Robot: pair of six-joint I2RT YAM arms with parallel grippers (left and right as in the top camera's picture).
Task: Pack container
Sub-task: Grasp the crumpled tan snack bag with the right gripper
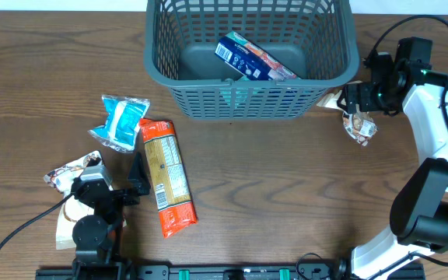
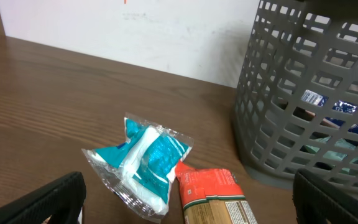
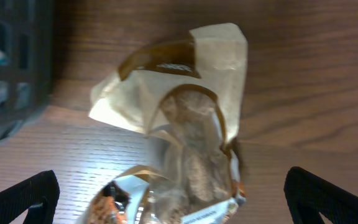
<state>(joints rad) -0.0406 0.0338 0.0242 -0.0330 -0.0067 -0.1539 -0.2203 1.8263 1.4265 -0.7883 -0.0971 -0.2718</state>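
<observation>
The container is a large grey-teal lattice basket at the back middle, also seen in the left wrist view. A blue snack pack lies inside it. My left gripper is open and empty, well above the table, facing a teal-and-white pack and a long orange-red pack. My right gripper is open just right of the basket, with a crumpled brown-and-white snack pack lying between its fingers on the table.
Another brown-and-white snack pack lies at the left front beside the left arm, partly hidden by it. A black cable runs along the front left. The white right arm stands along the right edge. A white wall is behind the table.
</observation>
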